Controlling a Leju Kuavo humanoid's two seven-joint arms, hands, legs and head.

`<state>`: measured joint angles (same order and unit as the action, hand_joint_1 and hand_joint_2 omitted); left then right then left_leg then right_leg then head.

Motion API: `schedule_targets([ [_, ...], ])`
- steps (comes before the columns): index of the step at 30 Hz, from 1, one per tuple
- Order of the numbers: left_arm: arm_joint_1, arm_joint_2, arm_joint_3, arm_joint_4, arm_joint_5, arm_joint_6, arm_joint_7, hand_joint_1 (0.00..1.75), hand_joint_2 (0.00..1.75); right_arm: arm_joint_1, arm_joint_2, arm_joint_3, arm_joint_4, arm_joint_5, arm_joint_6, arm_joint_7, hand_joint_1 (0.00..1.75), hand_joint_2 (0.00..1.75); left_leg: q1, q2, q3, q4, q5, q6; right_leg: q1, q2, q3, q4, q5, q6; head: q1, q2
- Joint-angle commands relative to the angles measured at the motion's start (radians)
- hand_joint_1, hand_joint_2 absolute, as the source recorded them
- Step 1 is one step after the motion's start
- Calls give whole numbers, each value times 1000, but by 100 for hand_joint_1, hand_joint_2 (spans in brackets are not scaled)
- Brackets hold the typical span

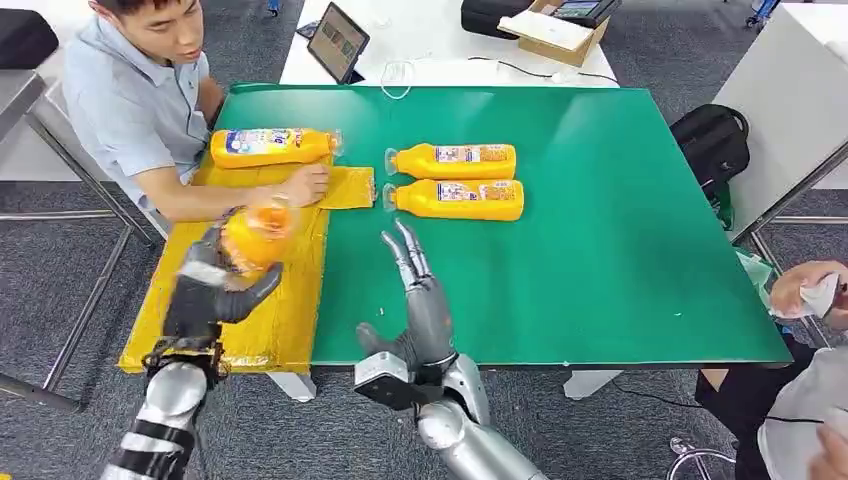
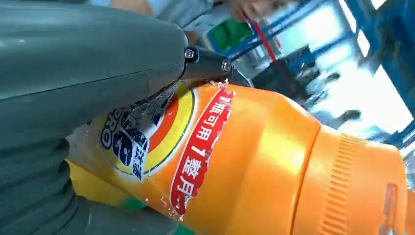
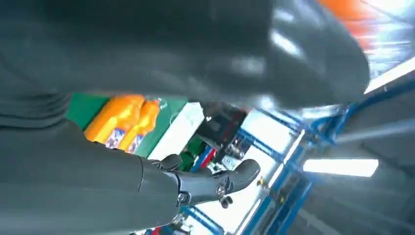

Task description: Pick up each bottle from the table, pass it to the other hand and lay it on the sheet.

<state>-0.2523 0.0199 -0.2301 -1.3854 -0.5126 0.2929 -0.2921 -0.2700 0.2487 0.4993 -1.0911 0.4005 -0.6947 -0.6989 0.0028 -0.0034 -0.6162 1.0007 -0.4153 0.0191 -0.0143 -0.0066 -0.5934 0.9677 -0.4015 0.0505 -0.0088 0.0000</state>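
1. Left hand (image 1: 215,285) grips an orange bottle (image 1: 257,235) above the yellow sheet (image 1: 262,330), at the left side of the green table (image 1: 620,230). Bottle image is motion-blurred in the head view; its exact tilt cannot be read.
2. Left wrist view: the same held bottle (image 2: 274,161) seen close, label with red band and blue-yellow roundel facing the camera, ribbed orange cap end pointing away from the palm. The grey thumb (image 2: 88,63) lies across the bottle's body.
3. Right hand (image 1: 420,300) is empty, fingers extended and spread, over the green table near its front edge, to the right of the sheet. It touches no bottle.
4. Right wrist view: dark fingers (image 3: 215,183) stretched out with nothing between them; two orange bottles visible beyond on the green surface.
5. One bottle on the sheet (image 1: 272,146) lies flat at the sheet's far end, cap toward the table centre.
6. Far table bottle (image 1: 455,160) and near table bottle (image 1: 455,199) lie on their sides on the green table, parallel and just beside each other, caps pointing toward the sheet.
7. A seated person (image 1: 130,90) at the table's far left rests one hand (image 1: 305,183) on the sheet, just beside the lying bottle.
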Motion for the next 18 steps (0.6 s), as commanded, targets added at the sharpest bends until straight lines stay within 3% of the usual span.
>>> schedule_targets([
  [1,-286,64,-139,407,-273,-33,66,175,175,58,-31,-27,-100,-28,-3,1,0,0,1,-4,3,0,0,-1,1,-4,4,0,-2,-2,0,0],
  [4,-350,54,-134,502,-293,-87,85,175,175,102,-21,-69,-132,30,-3,1,0,0,1,-5,3,0,0,-1,1,-5,3,0,0,-4,0,0],
  [12,-459,47,-131,709,-398,-148,163,175,175,161,-22,-97,-134,-30,-3,1,0,0,1,-1,4,1,-1,-1,1,-1,4,1,0,-5,0,0],
  [18,-529,67,-122,873,-406,-252,138,175,175,183,-23,-135,-88,-27,-3,1,0,0,1,1,3,0,-1,-1,1,0,3,0,1,-4,0,0],
])
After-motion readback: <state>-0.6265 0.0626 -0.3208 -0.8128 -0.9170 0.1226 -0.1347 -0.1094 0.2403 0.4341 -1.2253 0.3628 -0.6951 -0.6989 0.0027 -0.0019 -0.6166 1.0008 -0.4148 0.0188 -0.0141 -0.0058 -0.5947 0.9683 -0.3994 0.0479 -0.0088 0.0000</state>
